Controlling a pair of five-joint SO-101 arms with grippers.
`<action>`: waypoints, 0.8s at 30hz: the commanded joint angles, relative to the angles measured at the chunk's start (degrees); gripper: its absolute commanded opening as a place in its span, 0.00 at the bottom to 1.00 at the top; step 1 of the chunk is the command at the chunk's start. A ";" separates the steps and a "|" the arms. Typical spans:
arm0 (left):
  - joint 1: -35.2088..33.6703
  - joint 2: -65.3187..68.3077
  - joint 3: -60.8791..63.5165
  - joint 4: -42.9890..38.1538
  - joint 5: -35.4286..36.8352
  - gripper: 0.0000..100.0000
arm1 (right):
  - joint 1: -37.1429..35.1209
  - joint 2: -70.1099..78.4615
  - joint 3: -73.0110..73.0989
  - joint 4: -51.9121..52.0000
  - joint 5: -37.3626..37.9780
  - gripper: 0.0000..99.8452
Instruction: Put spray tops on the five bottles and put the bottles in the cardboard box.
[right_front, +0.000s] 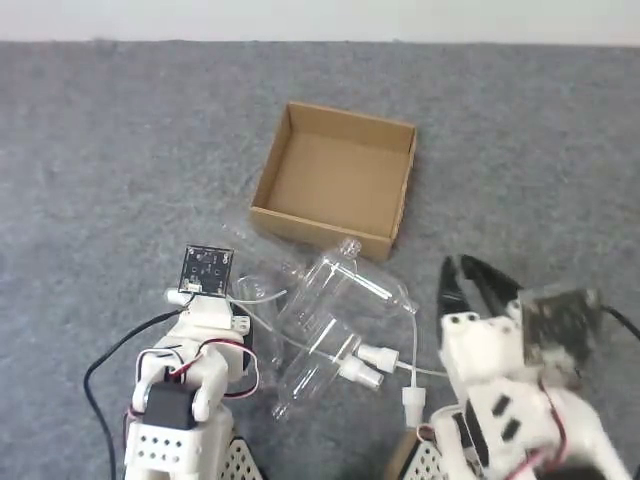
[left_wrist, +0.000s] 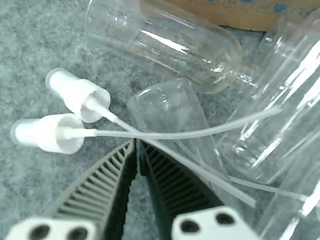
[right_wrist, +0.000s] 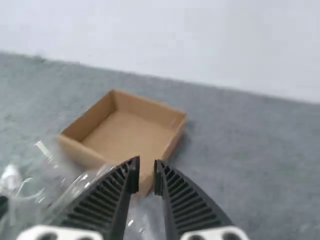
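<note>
Several clear bottles (right_front: 322, 315) lie without tops in a heap in front of the cardboard box (right_front: 335, 178), which holds nothing. White spray tops (right_front: 380, 357) with long tubes lie beside the heap. In the left wrist view, two spray tops (left_wrist: 77, 95) rest on the carpet with their tubes crossing just ahead of my left gripper (left_wrist: 137, 144), which is shut on nothing. A bottle (left_wrist: 172, 112) lies just past its tips. My right gripper (right_front: 468, 275) hangs to the right of the heap, narrowly open, pointing toward the box (right_wrist: 125, 130).
Grey carpet (right_front: 110, 150) covers the table with free room behind the box and to its left and right. A white wall (right_wrist: 200, 40) stands behind it. The left arm (right_front: 200, 330) and its cable (right_front: 110, 360) sit at the front left.
</note>
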 joint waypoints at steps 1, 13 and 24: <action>0.18 -0.97 -0.57 0.00 -0.26 0.01 | -6.90 11.03 -5.45 1.98 -6.59 0.01; 0.18 -0.97 -0.57 0.00 -0.26 0.01 | -20.26 17.45 -5.45 1.89 -13.19 0.08; 0.18 -0.97 -0.57 0.00 -0.26 0.01 | -20.79 28.88 -5.19 1.54 -18.20 0.23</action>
